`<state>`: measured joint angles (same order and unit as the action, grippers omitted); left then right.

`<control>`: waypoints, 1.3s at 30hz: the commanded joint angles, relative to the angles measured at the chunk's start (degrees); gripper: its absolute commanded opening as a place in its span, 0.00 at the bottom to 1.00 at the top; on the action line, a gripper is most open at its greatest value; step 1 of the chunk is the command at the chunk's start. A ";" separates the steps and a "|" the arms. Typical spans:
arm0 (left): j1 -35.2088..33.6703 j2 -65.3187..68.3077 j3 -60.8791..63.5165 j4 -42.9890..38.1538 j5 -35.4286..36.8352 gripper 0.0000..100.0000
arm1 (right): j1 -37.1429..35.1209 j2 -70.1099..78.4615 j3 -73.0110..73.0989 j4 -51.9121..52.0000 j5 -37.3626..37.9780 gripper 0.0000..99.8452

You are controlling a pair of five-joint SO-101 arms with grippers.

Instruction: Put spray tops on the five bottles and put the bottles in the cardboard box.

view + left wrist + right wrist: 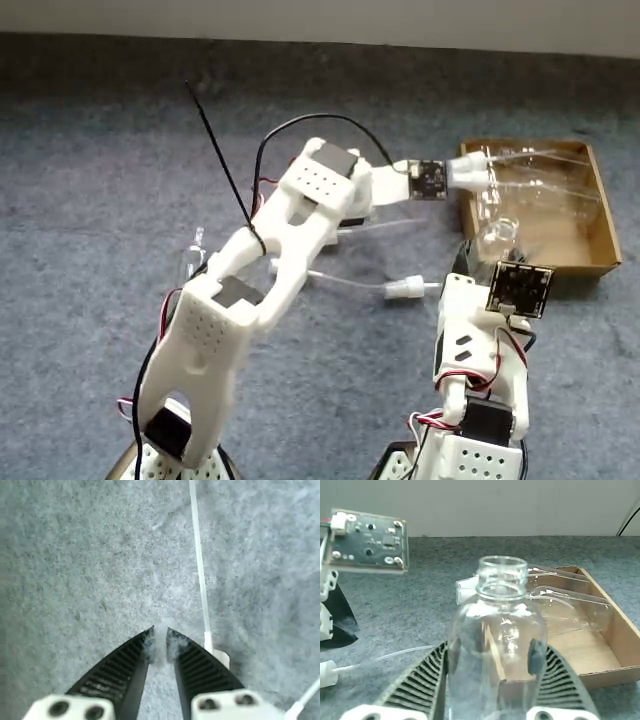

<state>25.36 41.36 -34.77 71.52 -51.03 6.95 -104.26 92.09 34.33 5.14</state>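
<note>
My right gripper (492,655) is shut on an upright clear bottle (495,630) with no top on its open neck; it stands just short of the cardboard box (600,200) near the box's front corner (497,238). Clear bottles (540,185) lie inside the box (615,630), two with white spray tops (470,170). A loose spray top (405,290) with its thin tube lies on the carpet between the arms. My left gripper (159,632) points down at the carpet, its fingers open by a narrow gap, holding nothing, beside another spray top's tube (200,570).
Another clear bottle (192,258) lies on the carpet to the left, partly hidden by the left arm. A thin black strip (220,160) sticks up near that arm. The grey carpet (100,200) stretches out to the far left.
</note>
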 commanded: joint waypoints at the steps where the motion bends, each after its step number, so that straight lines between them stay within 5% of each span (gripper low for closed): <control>1: -1.10 -7.52 -0.57 0.70 0.62 0.01 | 0.57 -0.22 -0.66 -1.71 -0.26 0.14; 6: -1.19 -14.29 -0.57 5.10 0.53 0.01 | 0.57 -0.22 -0.66 -1.71 -0.26 0.14; 17: -3.21 -23.96 -0.31 29.19 1.93 0.01 | 0.57 -0.22 -0.57 -1.71 -0.26 0.14; 24: -5.76 -23.96 5.76 29.71 26.37 0.01 | 0.57 -0.22 -0.57 -1.71 -0.26 0.14; 31: -4.88 -23.96 11.03 29.71 59.78 0.01 | 0.31 -0.22 -0.57 -1.71 -0.26 0.14; 39: -3.56 -23.87 12.26 29.80 78.68 0.01 | -1.80 -0.22 -0.57 -1.71 -0.26 0.14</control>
<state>20.44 20.62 -23.08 100.53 18.15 5.98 -104.26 92.09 34.33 5.14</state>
